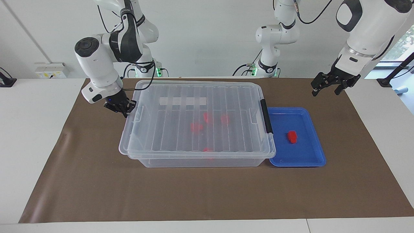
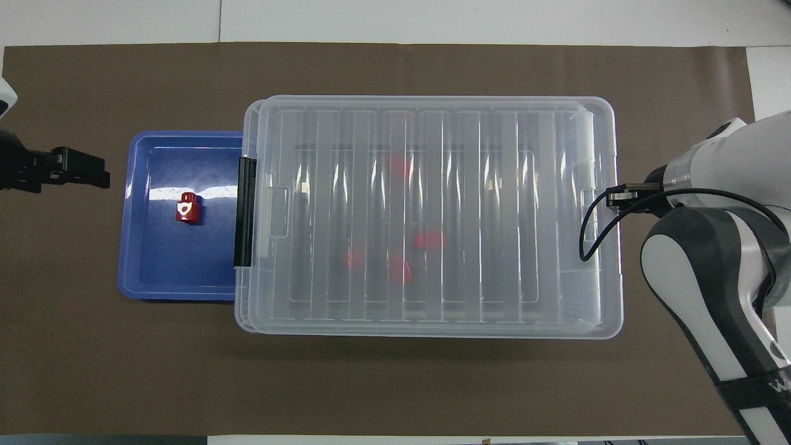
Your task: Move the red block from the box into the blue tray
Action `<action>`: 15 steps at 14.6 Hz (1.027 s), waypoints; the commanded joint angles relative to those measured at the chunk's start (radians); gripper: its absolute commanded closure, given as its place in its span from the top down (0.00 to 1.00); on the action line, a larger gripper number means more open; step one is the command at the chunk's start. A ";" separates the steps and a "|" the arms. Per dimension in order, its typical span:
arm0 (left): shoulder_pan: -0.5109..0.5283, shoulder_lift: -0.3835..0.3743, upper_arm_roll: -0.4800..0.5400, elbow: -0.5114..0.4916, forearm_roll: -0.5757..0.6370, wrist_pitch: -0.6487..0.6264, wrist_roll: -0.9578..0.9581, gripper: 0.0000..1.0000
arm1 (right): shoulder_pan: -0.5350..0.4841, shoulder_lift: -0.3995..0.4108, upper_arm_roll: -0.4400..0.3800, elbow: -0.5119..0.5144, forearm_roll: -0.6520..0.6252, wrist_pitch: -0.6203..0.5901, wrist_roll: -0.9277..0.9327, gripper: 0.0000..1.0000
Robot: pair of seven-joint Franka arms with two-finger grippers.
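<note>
One red block (image 1: pixel 292 137) lies in the blue tray (image 1: pixel 310 152); the box (image 1: pixel 197 152) is lidded, four more reds blurred inside. My left gripper (image 1: pixel 326 86) moves above the desk, jaws spread, empty. My right gripper (image 1: pixel 124 108) touches the box's end; jaws' state: cannot tell. Task looks done.

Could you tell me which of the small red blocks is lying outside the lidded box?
The small red plastic block in the shallow blue plastic tray; the others sit inside the clear plastic box, under its lid.

Bright even light; glare on box lid (image 2: pixel 432 210).
</note>
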 commanded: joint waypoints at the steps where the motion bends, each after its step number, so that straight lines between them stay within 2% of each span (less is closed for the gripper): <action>1: 0.021 0.009 -0.006 0.028 0.004 -0.051 0.039 1.00 | 0.015 -0.022 0.006 -0.031 0.002 0.027 0.022 0.00; 6: 0.023 -0.049 -0.007 -0.045 0.004 -0.083 0.046 1.00 | 0.016 -0.022 0.006 -0.031 0.002 0.027 0.022 0.00; 9: 0.021 -0.049 -0.007 -0.046 0.004 -0.082 0.047 1.00 | 0.015 -0.019 0.005 -0.022 0.002 0.016 0.015 0.00; 11: 0.021 -0.048 -0.007 -0.046 0.004 -0.073 0.055 1.00 | 0.001 -0.014 0.005 0.033 0.001 -0.054 0.009 0.00; 15: 0.021 -0.048 -0.007 -0.043 0.004 -0.080 0.087 1.00 | -0.040 -0.013 -0.001 0.207 0.001 -0.278 -0.006 0.00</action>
